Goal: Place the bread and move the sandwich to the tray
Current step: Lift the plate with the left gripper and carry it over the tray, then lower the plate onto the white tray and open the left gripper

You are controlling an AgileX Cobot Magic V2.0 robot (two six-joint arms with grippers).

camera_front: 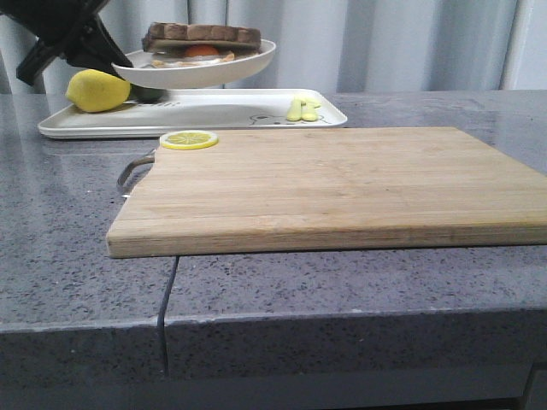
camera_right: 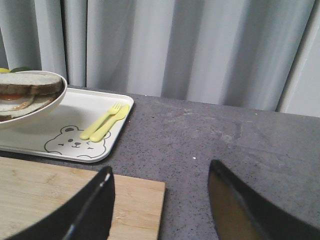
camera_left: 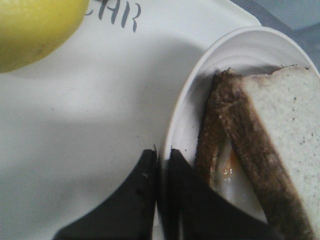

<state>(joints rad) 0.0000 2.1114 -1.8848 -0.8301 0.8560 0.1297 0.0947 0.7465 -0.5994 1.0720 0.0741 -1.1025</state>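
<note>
The sandwich (camera_front: 202, 40), a fried egg between brown-crusted bread slices, lies on a round white plate (camera_front: 205, 75). My left gripper (camera_left: 161, 156) is shut on the plate's rim and holds the plate in the air above the white tray (camera_front: 231, 111). The left wrist view shows the sandwich (camera_left: 260, 150) with its top bread slice on the plate (camera_left: 185, 115) above the tray (camera_left: 90, 120). My right gripper (camera_right: 160, 172) is open and empty, held high above the table. The right wrist view shows the plate (camera_right: 45, 105) and the tray (camera_right: 60, 135). No loose bread slice is in view.
A wooden cutting board (camera_front: 342, 184) lies in front with a lemon slice (camera_front: 189, 139) at its far left corner. A whole lemon (camera_front: 97, 90) and yellow cutlery (camera_front: 303, 108) lie on the tray. Grey curtains hang behind the grey counter (camera_front: 68, 256).
</note>
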